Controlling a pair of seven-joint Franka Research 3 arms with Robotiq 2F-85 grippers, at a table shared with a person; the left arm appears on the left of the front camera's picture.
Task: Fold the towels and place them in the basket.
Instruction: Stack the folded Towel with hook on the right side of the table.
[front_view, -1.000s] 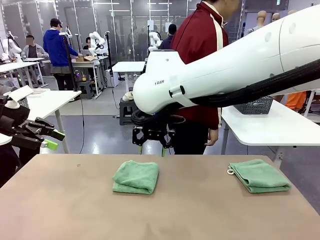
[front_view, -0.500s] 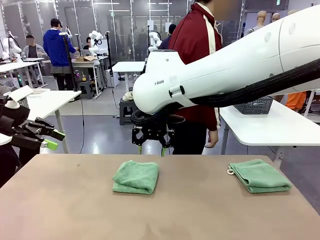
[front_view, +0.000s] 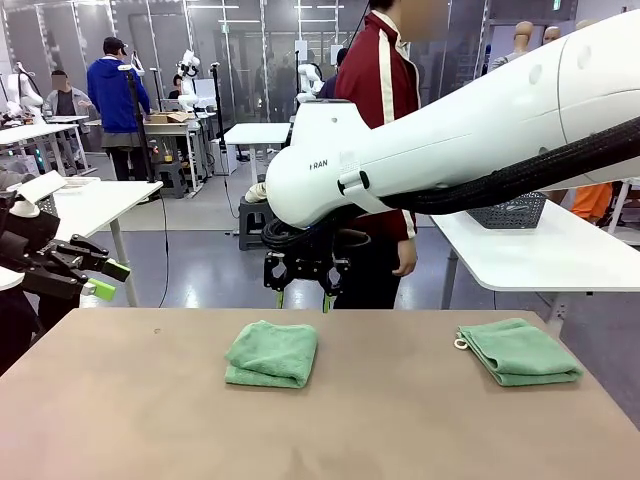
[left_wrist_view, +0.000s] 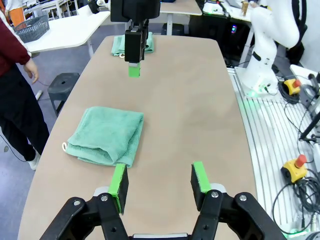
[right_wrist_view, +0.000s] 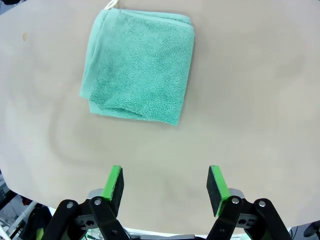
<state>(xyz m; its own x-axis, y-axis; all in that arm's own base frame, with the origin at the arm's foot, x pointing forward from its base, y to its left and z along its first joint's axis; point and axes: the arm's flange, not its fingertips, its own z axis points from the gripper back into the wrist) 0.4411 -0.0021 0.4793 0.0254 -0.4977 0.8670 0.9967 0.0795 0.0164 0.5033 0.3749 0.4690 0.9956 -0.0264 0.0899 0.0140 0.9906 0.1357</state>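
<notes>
Two folded mint-green towels lie on the brown surface (front_view: 130, 400), well apart from each other. The middle towel (front_view: 272, 353) sits near the far edge, folded into a rough square; the right-hand towel (front_view: 519, 351) lies toward the robot's right, with a pale loop poking out at its left corner.

The right claw (front_view: 303, 290) hangs off the end of the big white arm that crosses the front view, above the surface just to the near side and right of the middle towel, not touching it. In the right wrist view its green pads (right_wrist_view: 114, 183) stand wide apart with nothing between them — released, and the folded towel lies flat on the surface ahead of them, its loop at the far corner.

The left claw (front_view: 103, 280) hovers at the far left, off the edge of the surface, pointing across it. From the left wrist view its two pads (left_wrist_view: 119, 181) are spread and empty, above the bare surface with the middle towel just ahead to one side.

A dark grey mesh basket (front_view: 508, 211) rests on a white table (front_view: 540, 255) beyond the surface, on the far right; whether anything lies in it is hard to tell from here. A person in a dark red jacket (front_view: 385, 95) stands between that table and the surface, one hand (front_view: 404, 259) hanging loose.
</notes>
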